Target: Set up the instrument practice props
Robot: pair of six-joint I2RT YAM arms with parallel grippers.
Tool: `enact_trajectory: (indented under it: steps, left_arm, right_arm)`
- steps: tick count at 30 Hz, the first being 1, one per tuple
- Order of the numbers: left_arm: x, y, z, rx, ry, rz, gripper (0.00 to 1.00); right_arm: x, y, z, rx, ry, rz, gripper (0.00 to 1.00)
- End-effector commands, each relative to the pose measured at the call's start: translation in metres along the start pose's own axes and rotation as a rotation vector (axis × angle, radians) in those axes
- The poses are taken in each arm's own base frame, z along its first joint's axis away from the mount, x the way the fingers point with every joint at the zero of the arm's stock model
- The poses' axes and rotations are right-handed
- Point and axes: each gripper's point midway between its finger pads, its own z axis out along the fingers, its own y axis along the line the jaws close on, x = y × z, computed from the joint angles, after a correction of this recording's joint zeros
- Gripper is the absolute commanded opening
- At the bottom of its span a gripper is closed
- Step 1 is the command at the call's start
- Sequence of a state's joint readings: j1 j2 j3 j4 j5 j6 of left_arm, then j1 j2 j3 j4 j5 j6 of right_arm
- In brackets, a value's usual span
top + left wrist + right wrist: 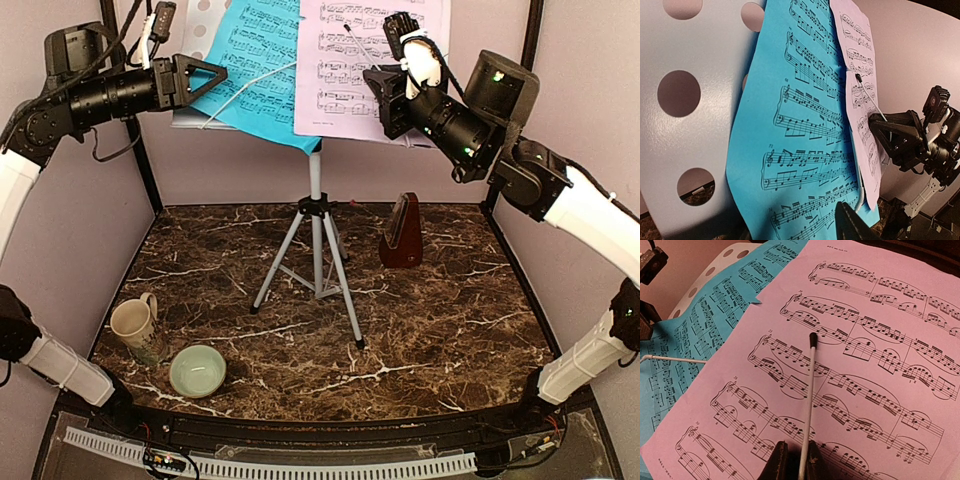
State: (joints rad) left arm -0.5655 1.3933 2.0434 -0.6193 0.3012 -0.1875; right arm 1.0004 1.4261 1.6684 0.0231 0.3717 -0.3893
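While pinching the wire (810, 385) with the right gripper (797, 462), press it gently flat across the pink page (890, 315) on the stand (316, 180), without creasing. Cannot tell the spread of the left gripper (215, 75). Leave the metronome (403, 235) right of the stand.

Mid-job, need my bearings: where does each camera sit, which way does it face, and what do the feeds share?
Top external: above and behind the bases, looking down over the table at the music stand; both arms, left gripper and right gripper show.
Left wrist: high beside the stand, facing across the blue page; one own fingertip at the bottom edge.
Right wrist: close before the pink page, facing it; own fingers at the bottom, a white wire between them.
Shared: both wrist views show both pages.
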Motion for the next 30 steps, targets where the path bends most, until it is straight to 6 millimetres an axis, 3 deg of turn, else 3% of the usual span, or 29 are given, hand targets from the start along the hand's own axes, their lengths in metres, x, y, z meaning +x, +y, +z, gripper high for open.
enact_trajectory:
  steps: [1,10,14,23,30]
  left_arm:
    - [-0.010,-0.010,-0.012,0.059,-0.032,0.005,0.52]
    - [0.003,-0.018,-0.018,0.129,0.006,-0.025,0.54]
    - [0.005,-0.025,-0.021,0.174,0.015,-0.039,0.63]
    - [-0.014,-0.022,-0.020,0.184,-0.031,-0.033,0.60]
    - [-0.023,-0.023,-0.007,0.239,-0.040,-0.054,0.55]
  right_arm:
    - [-0.005,-0.005,0.000,0.022,-0.024,0.002,0.14]
    - [-0.006,-0.006,-0.001,0.023,-0.026,0.002,0.14]
    - [-0.007,-0.006,-0.001,0.024,-0.025,0.002,0.13]
    - [-0.007,-0.006,-0.001,0.023,-0.027,0.006,0.13]
    - [-0.006,-0.006,-0.001,0.022,-0.023,0.003,0.13]
